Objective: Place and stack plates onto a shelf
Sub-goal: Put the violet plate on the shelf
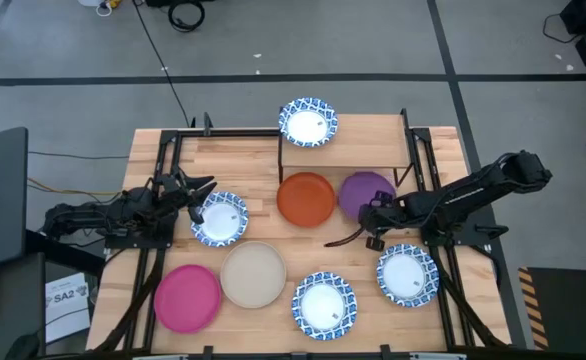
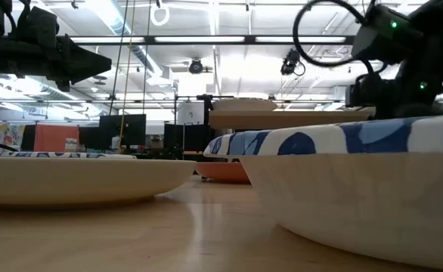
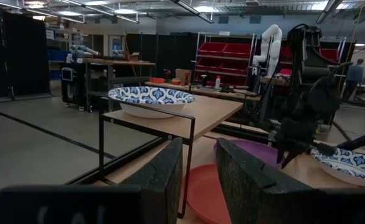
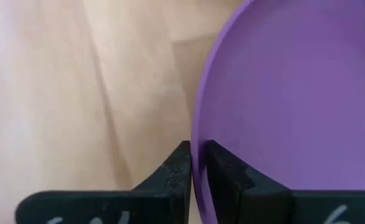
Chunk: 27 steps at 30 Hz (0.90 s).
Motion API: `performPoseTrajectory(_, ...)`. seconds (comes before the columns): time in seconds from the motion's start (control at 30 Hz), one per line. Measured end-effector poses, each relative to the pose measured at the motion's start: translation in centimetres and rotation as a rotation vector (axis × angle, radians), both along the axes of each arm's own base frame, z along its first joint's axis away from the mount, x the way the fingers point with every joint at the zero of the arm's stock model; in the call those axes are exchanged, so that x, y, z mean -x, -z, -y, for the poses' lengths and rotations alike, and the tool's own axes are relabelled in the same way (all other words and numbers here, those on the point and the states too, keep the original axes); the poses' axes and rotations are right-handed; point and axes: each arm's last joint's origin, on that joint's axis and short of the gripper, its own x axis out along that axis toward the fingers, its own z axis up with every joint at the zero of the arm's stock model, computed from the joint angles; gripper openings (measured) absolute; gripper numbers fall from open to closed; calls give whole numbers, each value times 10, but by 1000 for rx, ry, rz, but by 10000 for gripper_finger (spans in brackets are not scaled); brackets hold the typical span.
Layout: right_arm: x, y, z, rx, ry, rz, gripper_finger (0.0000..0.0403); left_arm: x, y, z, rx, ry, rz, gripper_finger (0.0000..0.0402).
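Observation:
The purple plate (image 1: 363, 190) lies on the tabletop beside the orange plate (image 1: 306, 198), just in front of the shelf (image 1: 358, 150). A blue-rimmed white plate (image 1: 308, 122) sits on the shelf's far left corner. My right gripper (image 1: 376, 218) is shut on the purple plate's near rim. My left gripper (image 1: 203, 190) hovers open at the table's left, above another blue-rimmed plate (image 1: 219, 218), touching nothing. My right gripper pinches the purple plate's rim (image 4: 198, 134) on its near right side, one finger (image 4: 227, 168) inside the plate and one (image 4: 177, 168) outside. The fingers slant down from the table's right. Whether the plate is lifted off the wood, I cannot tell.
Near the front edge lie a pink plate (image 1: 187, 297), a beige plate (image 1: 253, 274) and two blue-rimmed plates (image 1: 323, 305) (image 1: 408, 274). Black frame rails (image 1: 163, 160) run along both sides of the table. The shelf's right half is bare wood.

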Motion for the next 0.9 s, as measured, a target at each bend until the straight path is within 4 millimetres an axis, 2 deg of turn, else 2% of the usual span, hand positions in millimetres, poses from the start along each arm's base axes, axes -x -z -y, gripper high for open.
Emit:
performPoseTrajectory(0.37,-18,-27,-12,-131,-82,67,49,0,0,0,0,0,0,103)
performPoseTrajectory(0.67,-30,-63,-19,-162,-113,65,32,0,0,0,0,0,0,103)
performPoseTrajectory(0.9,-35,-101,-21,-192,-126,47,16,0,0,0,0,0,0,103)
